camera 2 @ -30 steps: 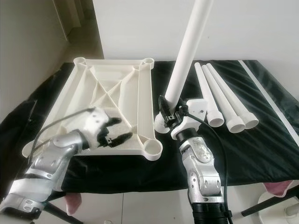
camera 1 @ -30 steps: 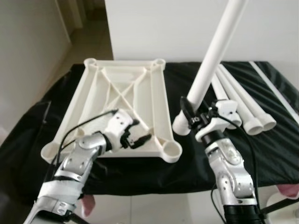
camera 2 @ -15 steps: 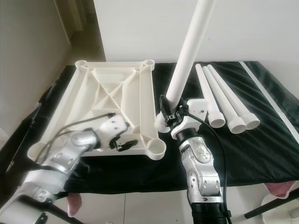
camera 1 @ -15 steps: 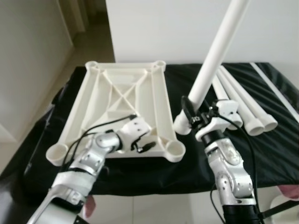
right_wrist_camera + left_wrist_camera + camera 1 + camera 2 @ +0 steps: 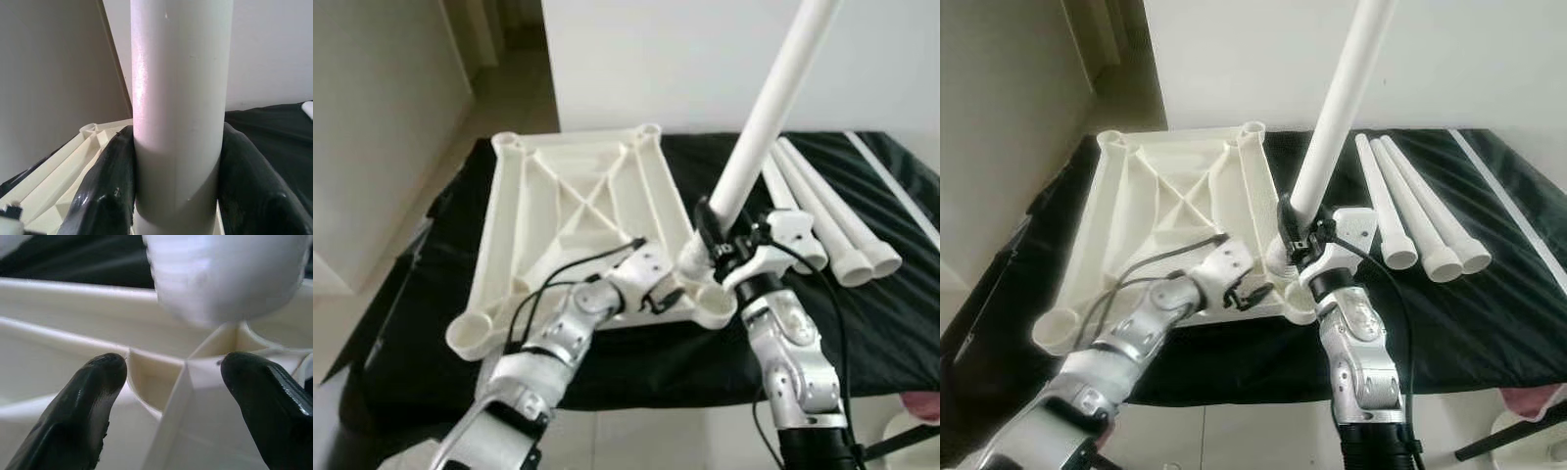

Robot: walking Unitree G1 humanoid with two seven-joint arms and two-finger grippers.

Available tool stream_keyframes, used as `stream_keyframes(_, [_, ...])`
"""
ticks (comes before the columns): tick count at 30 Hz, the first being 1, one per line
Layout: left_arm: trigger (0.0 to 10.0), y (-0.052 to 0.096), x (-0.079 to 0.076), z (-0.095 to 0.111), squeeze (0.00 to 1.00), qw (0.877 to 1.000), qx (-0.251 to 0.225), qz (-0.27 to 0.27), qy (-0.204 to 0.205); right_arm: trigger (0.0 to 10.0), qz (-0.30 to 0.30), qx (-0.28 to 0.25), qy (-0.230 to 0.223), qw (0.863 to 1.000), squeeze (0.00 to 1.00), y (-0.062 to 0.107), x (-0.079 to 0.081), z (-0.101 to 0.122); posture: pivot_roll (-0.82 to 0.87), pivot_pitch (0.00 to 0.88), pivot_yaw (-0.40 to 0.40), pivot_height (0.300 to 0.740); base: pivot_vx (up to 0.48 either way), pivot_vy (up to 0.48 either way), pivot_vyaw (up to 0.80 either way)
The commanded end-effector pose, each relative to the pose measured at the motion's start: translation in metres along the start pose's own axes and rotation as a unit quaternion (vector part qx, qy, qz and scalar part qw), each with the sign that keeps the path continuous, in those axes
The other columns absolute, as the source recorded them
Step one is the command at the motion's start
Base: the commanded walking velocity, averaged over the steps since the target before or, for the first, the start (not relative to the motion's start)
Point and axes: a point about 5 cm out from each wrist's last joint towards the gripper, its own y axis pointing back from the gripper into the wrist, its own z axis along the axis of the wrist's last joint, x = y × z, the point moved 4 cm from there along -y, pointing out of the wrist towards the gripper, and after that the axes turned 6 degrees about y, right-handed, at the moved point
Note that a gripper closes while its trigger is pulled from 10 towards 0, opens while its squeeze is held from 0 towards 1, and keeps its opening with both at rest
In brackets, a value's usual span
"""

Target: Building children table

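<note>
The cream table top point(image 5: 573, 211) lies upside down on a black cloth, ribs facing up. My right gripper point(image 5: 713, 247) is shut on a white table leg point(image 5: 766, 116), which stands upright and leans to the right. The leg's lower end hangs just behind the near right corner socket point(image 5: 715, 305). In the right wrist view the leg point(image 5: 178, 98) sits between both pads. My left gripper point(image 5: 666, 294) is at the near rim beside that socket. Its fingers point(image 5: 100, 387) are open, one on each side of a rib of the table top point(image 5: 181, 396).
Three spare white legs point(image 5: 832, 220) lie side by side on the black cloth point(image 5: 891, 323) to the right, open ends toward me. A thin white strip point(image 5: 891, 186) runs along the far right. A white wall stands behind the table, with bare floor point(image 5: 372, 323) at the left.
The table top has slid and turned to the right, bringing its near right socket under the held leg. My left gripper moved right along the near rim with it. The right arm stayed put.
</note>
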Motion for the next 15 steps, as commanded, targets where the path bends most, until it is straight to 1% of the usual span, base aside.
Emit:
stream_keyframes(1, [10.0, 0.000, 0.008, 0.003, 0.00, 0.999, -0.008, 0.031, -0.004, 10.0, -0.006, -0.016, 0.004, 1.000, 0.00, -0.001, -0.003, 0.006, 0.04, 0.000, 0.028, 0.740, 0.000, 0.000, 0.00])
stream_keyframes(2, [10.0, -0.002, 0.011, 0.005, 0.00, 0.999, -0.012, 0.043, 0.004, 10.0, -0.008, -0.016, 0.005, 1.000, 0.00, -0.001, -0.004, 0.005, 0.05, 0.000, 0.026, 0.740, 0.000, 0.000, 0.00])
stream_keyframes(3, [10.0, -0.004, 0.012, 0.008, 0.00, 0.999, -0.015, 0.052, 0.002, 10.0, -0.012, -0.017, 0.005, 1.000, 0.00, -0.001, -0.005, 0.005, 0.05, 0.000, 0.026, 0.740, 0.000, 0.000, 0.00])
stream_keyframes(4, [10.0, -0.004, 0.012, 0.008, 0.00, 0.999, -0.015, 0.052, 0.002, 10.0, -0.012, -0.017, 0.005, 1.000, 0.00, -0.001, -0.005, 0.005, 0.05, 0.000, 0.026, 0.740, 0.000, 0.000, 0.00])
stream_keyframes(6, [10.0, -0.008, 0.014, 0.015, 0.00, 0.998, -0.023, 0.060, 0.003, 10.0, -0.021, -0.022, 0.008, 0.999, 0.00, -0.001, -0.008, 0.006, 0.04, 0.000, 0.025, 0.740, 0.000, 0.000, 0.00])
stream_keyframes(8, [10.0, -0.009, 0.015, 0.017, 0.00, 0.998, -0.026, 0.061, 0.004, 10.0, -0.024, -0.024, 0.011, 0.999, 0.00, -0.001, -0.009, 0.007, 0.04, 0.000, 0.025, 0.740, 0.000, 0.000, 0.00])
stream_keyframes(9, [10.0, -0.008, 0.017, 0.019, 0.00, 0.998, -0.032, 0.059, 0.014, 10.0, -0.028, -0.027, 0.015, 0.999, 0.00, -0.001, -0.010, 0.008, 0.04, 0.000, 0.025, 0.740, 0.000, 0.000, 0.00])
stream_keyframes(10, [10.0, -0.008, 0.017, 0.019, 0.00, 0.998, -0.032, 0.059, 0.014, 10.0, -0.028, -0.027, 0.015, 0.999, 0.00, -0.001, -0.010, 0.008, 0.04, 0.000, 0.025, 0.740, 0.000, 0.000, 0.00])
stream_keyframes(11, [10.0, -0.002, 0.018, 0.020, 0.00, 0.997, -0.046, 0.041, 0.045, 10.0, -0.038, -0.035, 0.025, 0.998, 0.00, 0.000, -0.013, 0.010, 0.04, 0.000, 0.027, 0.740, 0.000, 0.000, 0.00])
stream_keyframes(12, [10.0, -0.001, 0.018, 0.020, 0.00, 0.997, -0.049, 0.035, 0.052, 10.0, -0.040, -0.037, 0.027, 0.998, 0.00, 0.000, -0.014, 0.010, 0.04, 0.000, 0.027, 0.740, 0.000, 0.000, 0.00])
stream_keyframes(13, [10.0, 0.006, 0.014, 0.018, 0.00, 0.996, -0.059, 0.010, 0.061, 10.0, -0.043, -0.034, 0.023, 0.998, 0.00, 0.002, -0.015, 0.008, 0.05, 0.000, 0.024, 0.740, 0.000, 0.000, 0.00])
stream_keyframes(14, [10.0, 0.006, 0.014, 0.018, 0.00, 0.996, -0.059, 0.010, 0.061, 10.0, -0.043, -0.034, 0.023, 0.998, 0.00, 0.002, -0.015, 0.008, 0.05, 0.000, 0.024, 0.740, 0.000, 0.000, 0.00])
stream_keyframes(15, [10.0, 0.012, 0.011, 0.016, 0.00, 0.996, -0.065, -0.010, 0.067, 10.0, -0.046, -0.030, 0.018, 0.998, 0.00, 0.004, -0.016, 0.006, 0.05, 0.000, 0.024, 0.740, 0.000, 0.000, 0.00])
